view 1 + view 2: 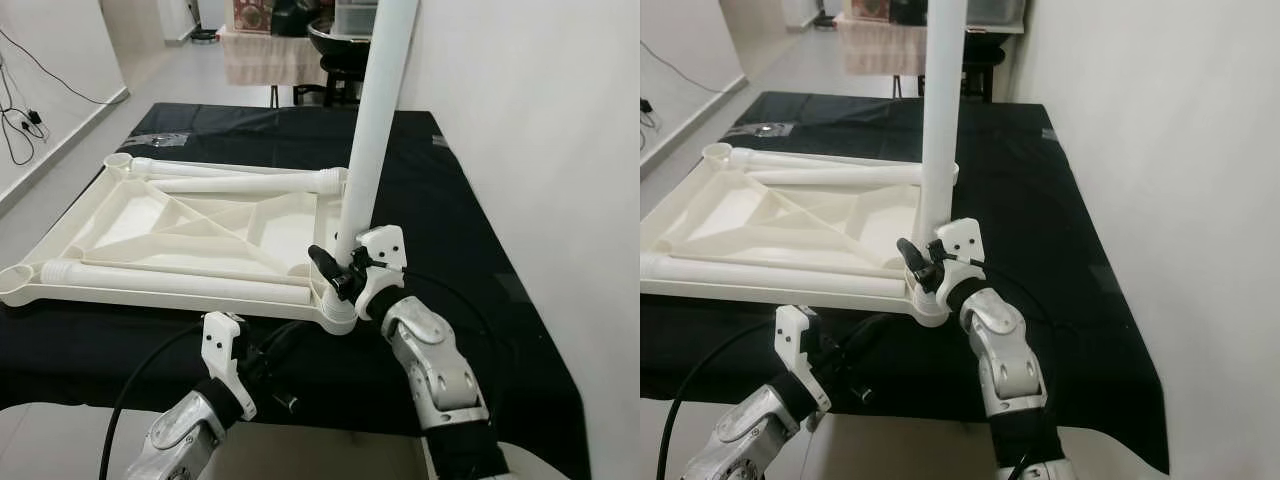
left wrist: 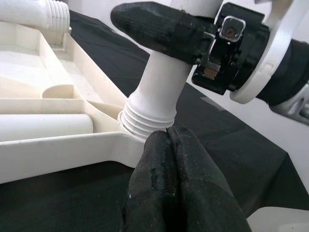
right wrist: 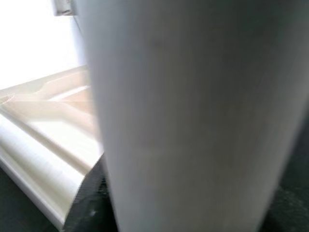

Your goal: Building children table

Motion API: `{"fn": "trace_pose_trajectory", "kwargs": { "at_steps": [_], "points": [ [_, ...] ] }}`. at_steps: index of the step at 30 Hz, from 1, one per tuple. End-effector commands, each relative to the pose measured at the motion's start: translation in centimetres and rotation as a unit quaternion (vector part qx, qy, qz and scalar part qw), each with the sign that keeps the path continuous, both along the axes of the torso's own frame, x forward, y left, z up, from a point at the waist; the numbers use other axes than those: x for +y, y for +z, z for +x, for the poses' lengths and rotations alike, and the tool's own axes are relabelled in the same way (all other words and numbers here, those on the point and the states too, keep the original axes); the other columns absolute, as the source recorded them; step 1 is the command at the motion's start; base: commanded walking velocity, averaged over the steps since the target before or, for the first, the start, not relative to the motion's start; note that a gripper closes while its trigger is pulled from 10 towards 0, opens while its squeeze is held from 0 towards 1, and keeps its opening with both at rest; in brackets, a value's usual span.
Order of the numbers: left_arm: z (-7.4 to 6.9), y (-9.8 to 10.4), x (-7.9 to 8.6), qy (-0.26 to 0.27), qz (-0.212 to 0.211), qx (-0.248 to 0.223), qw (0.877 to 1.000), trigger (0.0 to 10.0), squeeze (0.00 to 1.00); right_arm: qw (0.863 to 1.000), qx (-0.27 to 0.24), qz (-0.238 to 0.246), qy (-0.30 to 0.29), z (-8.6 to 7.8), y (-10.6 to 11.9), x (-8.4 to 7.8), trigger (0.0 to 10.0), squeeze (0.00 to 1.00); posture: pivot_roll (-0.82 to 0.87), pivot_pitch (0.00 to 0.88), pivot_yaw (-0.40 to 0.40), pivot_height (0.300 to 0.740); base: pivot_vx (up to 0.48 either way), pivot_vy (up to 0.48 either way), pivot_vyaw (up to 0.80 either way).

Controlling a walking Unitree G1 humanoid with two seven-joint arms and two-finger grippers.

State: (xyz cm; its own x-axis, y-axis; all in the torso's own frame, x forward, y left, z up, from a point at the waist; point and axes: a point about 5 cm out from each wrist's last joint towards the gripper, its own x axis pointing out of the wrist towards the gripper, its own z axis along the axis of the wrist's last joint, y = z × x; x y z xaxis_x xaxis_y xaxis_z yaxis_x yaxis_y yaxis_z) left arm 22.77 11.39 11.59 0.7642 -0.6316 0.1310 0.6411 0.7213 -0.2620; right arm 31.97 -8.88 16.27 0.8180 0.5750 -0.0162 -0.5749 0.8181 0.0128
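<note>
Tabletop (image 1: pixel 180 230), inverted, was laid on black cloth (image 1: pixel 470 240) beside a white wall (image 1: pixel 540 130); upright leg (image 1: pixel 375 120) was pinched by right gripper (image 1: pixel 340 268); left gripper (image 2: pixel 171 159) was pressed together.

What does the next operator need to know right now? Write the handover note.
Right gripper: shut on the upright white plastic table leg, low on it, near the threaded end.
Left gripper: shut, empty, below the near-right corner socket.
The upside-down white plastic tabletop lies on a black cloth; three more white legs lie inside it.
Done: one leg stands in the corner socket, threads showing.
Left: finish screwing it in; fit the others.
</note>
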Motion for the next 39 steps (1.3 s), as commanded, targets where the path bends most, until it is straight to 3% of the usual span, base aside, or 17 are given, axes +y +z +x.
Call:
{"fn": "trace_pose_trajectory", "kwargs": {
  "at_steps": [1, 4, 5, 7, 8, 16, 17, 18, 19, 20, 31, 36, 37, 38, 39],
  "points": [
    [-0.1, -0.1, 0.0, -0.001, 0.002, 0.004, 1.000, 10.0, 0.00, 0.997, -0.006, 0.019, 0.080, 0.1, 1.4, 0.1, 10.0, 1.00, 0.05, 0.056, -0.047, 0.740, 0.000, 0.000, 0.00],
    [0.1, -0.3, -0.2, -0.005, 0.001, 0.006, 1.000, 10.0, 0.00, 0.973, -0.072, 0.005, 0.220, -0.1, 4.1, -1.5, 10.0, 1.00, 0.05, 0.044, -0.054, 0.740, 0.000, 0.000, 0.00],
    [0.1, -0.3, -0.2, -0.005, 0.000, 0.007, 1.000, 10.0, 0.00, 0.969, -0.073, -0.009, 0.234, 0.2, 4.0, -2.2, 10.0, 0.40, 0.06, 0.041, -0.060, 0.740, 0.000, 0.000, 0.00],
    [0.2, -0.3, -0.3, -0.006, 0.000, 0.007, 1.000, 10.0, 0.00, 0.968, -0.071, -0.017, 0.238, 0.5, 3.8, -2.6, 10.0, 0.40, 0.06, 0.039, -0.062, 0.740, 0.000, 0.000, 0.00],
    [0.3, -0.3, -0.3, -0.005, 0.000, 0.007, 1.000, 10.0, 0.00, 0.966, -0.061, -0.031, 0.249, 0.9, 3.3, -3.1, 10.0, 0.00, 0.07, 0.034, -0.068, 0.740, 0.000, 0.000, 0.00],
    [0.9, -0.5, -0.6, 0.000, 0.007, 0.006, 1.000, 10.0, 0.00, 0.963, 0.004, -0.026, 0.268, 2.9, 1.7, -5.1, 10.0, 0.00, 0.08, 0.008, -0.073, 0.740, 0.000, 0.000, 0.00],
    [1.0, -0.5, -0.5, 0.001, 0.008, 0.006, 1.000, 10.0, 0.00, 0.963, 0.007, -0.020, 0.267, 3.1, 1.7, -5.2, 7.5, 0.00, 0.08, 0.006, -0.071, 0.740, 0.000, 0.000, 0.00],
    [1.0, -0.5, -0.5, 0.001, 0.008, 0.006, 1.000, 10.0, 0.00, 0.963, 0.007, -0.020, 0.267, 3.1, 1.7, -5.2, 7.5, 0.00, 0.08, 0.006, -0.071, 0.740, 0.000, 0.000, 0.00],
    [1.1, -0.6, -0.5, 0.001, 0.008, 0.006, 1.000, 10.0, 0.00, 0.963, 0.010, -0.013, 0.267, 3.3, 1.8, -5.4, 2.8, 0.00, 0.08, 0.000, -0.067, 0.740, 0.000, 0.000, 0.00],
    [1.2, -0.6, -0.5, 0.000, 0.009, 0.007, 1.000, 10.0, 0.00, 0.962, 0.012, -0.006, 0.272, 3.5, 1.9, -5.8, 0.0, 0.00, 0.08, 0.000, -0.064, 0.740, 0.000, 0.000, 0.00],
    [1.3, -0.7, -0.2, -0.001, 0.011, 0.008, 1.000, 10.0, 0.00, 0.964, 0.016, 0.019, 0.266, 3.5, 1.0, -7.7, 0.0, 0.00, 0.07, 0.002, -0.048, 0.740, 0.000, 0.000, 0.00],
    [1.2, -0.6, 0.1, -0.002, 0.008, 0.009, 1.000, 10.0, 0.00, 0.976, 0.007, -0.003, 0.219, 2.5, -0.2, -8.1, 0.0, 0.00, 0.06, 0.017, -0.044, 0.740, 0.000, 0.000, 0.00],
    [1.1, -0.5, 0.2, -0.002, 0.007, 0.009, 1.000, 10.0, 0.00, 0.985, 0.016, -0.018, 0.170, 2.1, -1.3, -7.6, 0.0, 0.00, 0.05, 0.025, -0.045, 0.740, 0.000, 0.000, 0.00],
    [1.1, -0.5, 0.3, -0.002, 0.005, 0.009, 1.000, 10.0, 0.00, 0.999, 0.027, -0.014, 0.009, 2.1, -2.9, -6.6, 0.0, 0.00, 0.03, 0.035, -0.040, 0.740, 0.000, 0.000, 0.00],
    [1.1, -0.5, 0.3, -0.002, 0.005, 0.009, 1.000, 10.0, 0.00, 0.999, 0.027, -0.014, 0.009, 2.1, -2.9, -6.6, 0.0, 0.00, 0.03, 0.035, -0.040, 0.740, 0.000, 0.000, 0.00]
  ]
}}
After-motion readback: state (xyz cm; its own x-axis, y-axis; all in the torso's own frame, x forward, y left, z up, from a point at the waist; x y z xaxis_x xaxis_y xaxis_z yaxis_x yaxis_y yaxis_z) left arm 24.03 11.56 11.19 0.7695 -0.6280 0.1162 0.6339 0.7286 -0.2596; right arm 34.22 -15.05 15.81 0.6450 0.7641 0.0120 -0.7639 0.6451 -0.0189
